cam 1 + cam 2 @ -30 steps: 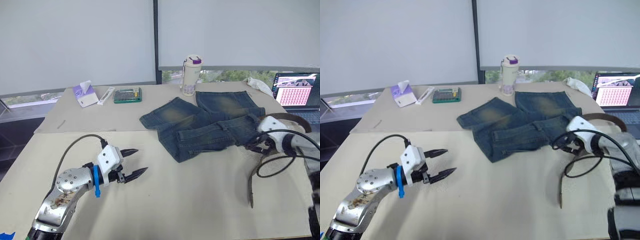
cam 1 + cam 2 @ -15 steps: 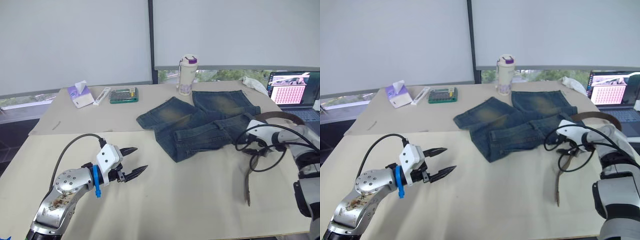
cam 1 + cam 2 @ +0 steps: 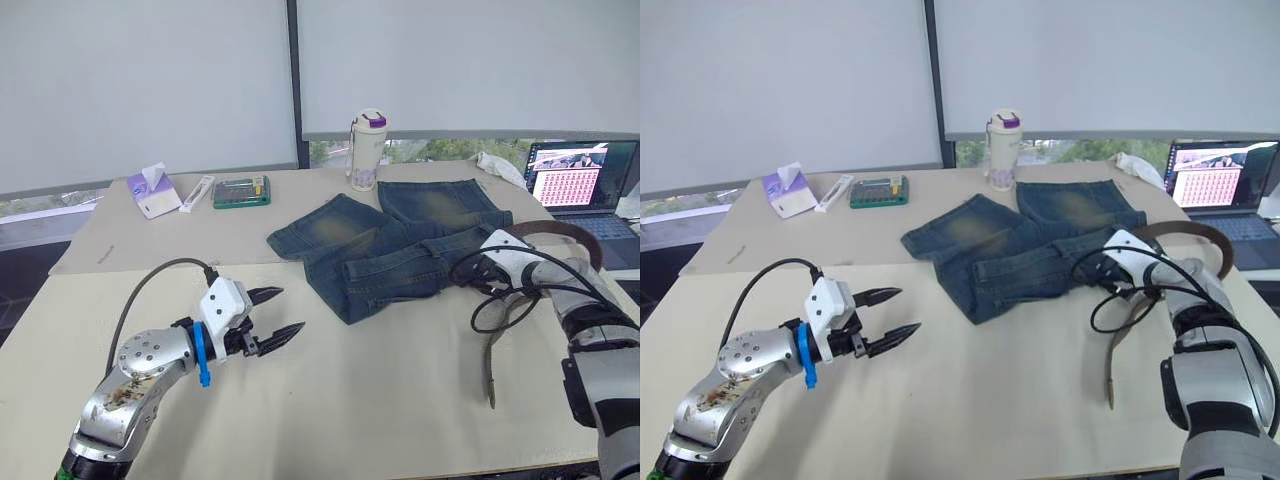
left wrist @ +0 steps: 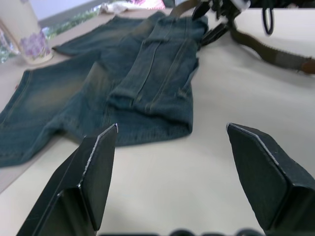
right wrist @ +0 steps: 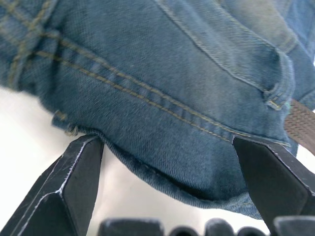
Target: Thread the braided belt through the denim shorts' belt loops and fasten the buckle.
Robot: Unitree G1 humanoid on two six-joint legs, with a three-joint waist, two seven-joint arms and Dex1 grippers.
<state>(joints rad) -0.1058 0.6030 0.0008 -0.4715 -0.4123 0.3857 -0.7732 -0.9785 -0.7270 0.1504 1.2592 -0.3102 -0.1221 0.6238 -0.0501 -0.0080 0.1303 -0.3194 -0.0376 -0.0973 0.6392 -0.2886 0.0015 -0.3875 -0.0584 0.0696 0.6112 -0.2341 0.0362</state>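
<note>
Beige table (image 3: pixel 380 400); white roller blinds (image 3: pixel 140 80) over windows behind.

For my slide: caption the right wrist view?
Open right gripper poised at the denim shorts waistband edge, braided belt emerging alongside.

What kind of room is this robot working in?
Probably an office or lab by a window: an open laptop sits at the table's edge, pale blinds cover the glass behind, and a tissue pack and a drink bottle stand about.
</note>
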